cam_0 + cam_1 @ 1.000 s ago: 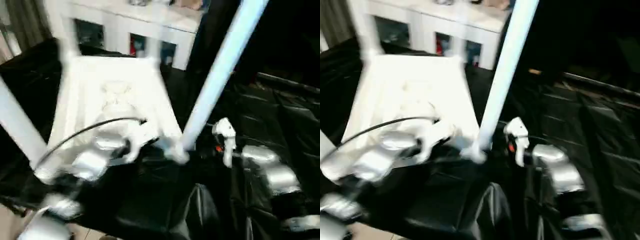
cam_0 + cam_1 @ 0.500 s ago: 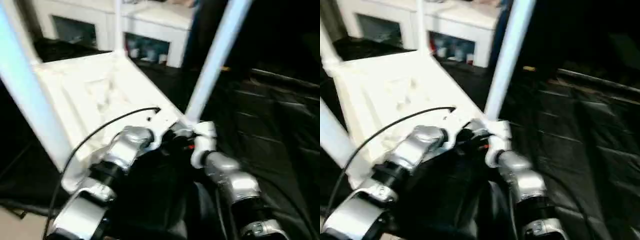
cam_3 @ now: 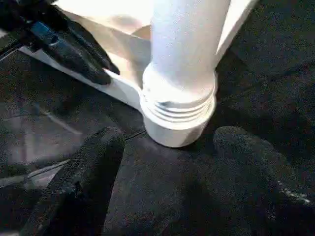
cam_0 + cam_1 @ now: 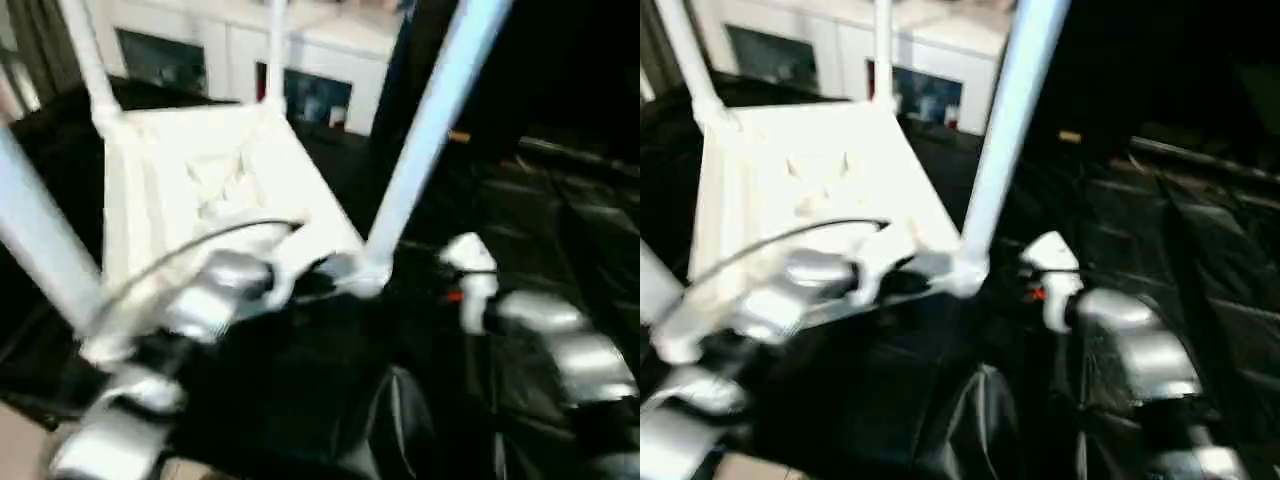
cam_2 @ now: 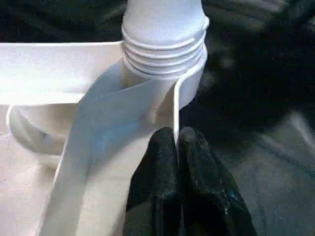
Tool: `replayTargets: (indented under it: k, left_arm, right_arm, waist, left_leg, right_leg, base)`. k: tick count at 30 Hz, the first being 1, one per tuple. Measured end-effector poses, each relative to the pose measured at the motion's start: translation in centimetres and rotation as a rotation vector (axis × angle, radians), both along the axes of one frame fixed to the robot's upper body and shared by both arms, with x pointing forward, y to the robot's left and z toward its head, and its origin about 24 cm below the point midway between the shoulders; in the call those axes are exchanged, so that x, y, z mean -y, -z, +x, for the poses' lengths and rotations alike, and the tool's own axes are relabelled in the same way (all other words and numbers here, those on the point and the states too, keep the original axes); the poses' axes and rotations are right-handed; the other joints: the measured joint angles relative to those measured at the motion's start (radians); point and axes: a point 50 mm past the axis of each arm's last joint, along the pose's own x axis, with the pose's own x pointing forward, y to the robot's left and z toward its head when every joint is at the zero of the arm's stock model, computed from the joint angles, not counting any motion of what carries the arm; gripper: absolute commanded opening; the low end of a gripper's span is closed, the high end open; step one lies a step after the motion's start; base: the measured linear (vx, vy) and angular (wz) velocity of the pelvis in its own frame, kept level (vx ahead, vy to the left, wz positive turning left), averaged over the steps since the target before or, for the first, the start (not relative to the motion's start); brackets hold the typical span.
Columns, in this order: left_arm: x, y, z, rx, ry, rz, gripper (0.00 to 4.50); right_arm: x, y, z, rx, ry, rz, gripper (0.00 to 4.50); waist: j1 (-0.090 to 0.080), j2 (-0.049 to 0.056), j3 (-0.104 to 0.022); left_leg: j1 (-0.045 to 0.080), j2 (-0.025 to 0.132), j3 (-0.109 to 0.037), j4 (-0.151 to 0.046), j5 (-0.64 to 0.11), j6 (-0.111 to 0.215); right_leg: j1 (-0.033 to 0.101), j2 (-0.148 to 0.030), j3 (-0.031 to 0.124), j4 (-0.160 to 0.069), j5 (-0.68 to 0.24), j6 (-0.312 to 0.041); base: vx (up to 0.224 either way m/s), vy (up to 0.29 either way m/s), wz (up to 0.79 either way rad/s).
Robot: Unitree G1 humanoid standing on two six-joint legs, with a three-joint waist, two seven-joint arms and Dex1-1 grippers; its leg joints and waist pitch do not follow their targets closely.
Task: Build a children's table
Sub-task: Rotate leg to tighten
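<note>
The children's table (image 4: pixel 210 180) lies upside down on black cloth, its white legs pointing up. The nearest leg (image 4: pixel 420 140) stands in a threaded corner socket (image 3: pixel 178 110). My left gripper (image 5: pixel 176 133) is shut on the thin edge of the table's rim (image 5: pixel 175 105), right beside that socket (image 5: pixel 165 44). On the other side of the socket my right gripper (image 3: pixel 172 142) is open, one black finger (image 3: pixel 93 162) on each side of it, not touching. Its white wrist (image 4: pixel 468 270) sits just right of the leg.
Another leg (image 4: pixel 40 240) rises at the near left and two thinner-looking ones (image 4: pixel 85 50) at the table's far corners. A white cabinet with glass doors (image 4: pixel 320 60) stands behind. Wrinkled black cloth (image 4: pixel 530 200) covers the surface to the right and in front.
My right gripper has drawn back to the right, away from the corner socket, and its fingers stand wider. The left gripper keeps its hold on the rim. The head camera has shifted.
</note>
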Motion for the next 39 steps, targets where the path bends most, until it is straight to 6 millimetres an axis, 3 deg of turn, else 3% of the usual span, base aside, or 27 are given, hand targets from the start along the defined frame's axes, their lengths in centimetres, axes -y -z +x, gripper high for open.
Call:
replayTargets:
  k: [6,9,14,16,22,34,39]
  left_arm:
    - [-2.2,-0.4,-1.8,-0.075,0.128,0.011,0.0]
    - [-2.3,-0.5,-2.2,-0.085,0.16,0.013,0.0]
    - [-2.3,-0.4,-2.3,-0.081,0.159,0.007,0.0]
    - [-2.4,-0.4,-2.3,-0.08,0.152,0.0,0.45]
    - [-2.4,-0.3,-2.4,-0.089,0.136,-0.014,0.84]
    - [-3.0,-0.3,-2.4,-0.101,0.135,-0.004,0.84]
    - [-3.1,-0.3,-2.3,-0.104,0.132,0.003,0.34]
  right_arm:
    - [-0.6,0.1,-0.5,-0.014,-0.115,-0.01,4.19]
    - [-1.2,0.3,-0.6,-0.007,-0.155,-0.016,4.42]
    - [-1.8,0.9,-0.6,-0.004,-0.17,-0.034,4.42]
    - [-1.9,1.0,-0.6,-0.001,-0.174,-0.034,4.5]
    - [-2.2,0.1,0.0,0.035,-0.197,-0.031,4.5]
    - [-2.1,0.4,0.0,0.037,-0.2,-0.029,4.5]
    - [-2.6,0.6,0.0,0.034,-0.209,-0.009,4.5]
  waist:
    - [-0.001,0.0,0.0]
    - [0.007,0.0,0.0]
    - [0.01,-0.001,0.0]
    - [0.011,-0.001,0.0]
    - [0.014,-0.002,-0.001]
    - [0.006,-0.003,-0.001]
    - [0.001,-0.002,-0.001]
  left_leg:
    - [-0.002,0.0,0.0,0.0,0.0,0.0]
    - [-0.002,0.0,0.001,0.0,0.0,0.0]
    - [-0.003,0.0,0.001,0.0,0.0,0.0]
    - [-0.002,0.0,0.001,0.001,0.0,0.0]
    - [-0.003,0.0,0.001,0.001,0.0,0.0]
    - [-0.002,0.0,0.001,0.002,0.0,0.0]
    - [-0.001,0.0,0.001,0.002,0.0,0.0]
  right_leg:
    - [-0.001,0.0,0.0,0.0,0.001,-0.005]
    - [-0.001,0.0,0.0,0.0,0.0,-0.005]
    - [0.0,-0.001,0.001,0.0,0.0,-0.005]
    - [0.0,-0.001,0.001,0.001,0.0,-0.005]
    - [0.0,-0.001,0.001,0.001,0.0,-0.005]
    - [-0.001,0.0,0.001,0.003,0.0,-0.005]
    - [0.0,0.0,0.001,0.004,0.0,-0.005]
  base:
    - [0.0,0.0,0.0]
    - [0.0,0.0,0.0]
    - [0.0,0.0,0.0]
    - [0.0,0.0,0.0]
    - [0.0,0.0,0.0]
    - [0.0,0.0,0.0]
    - [0.0,0.0,0.0]
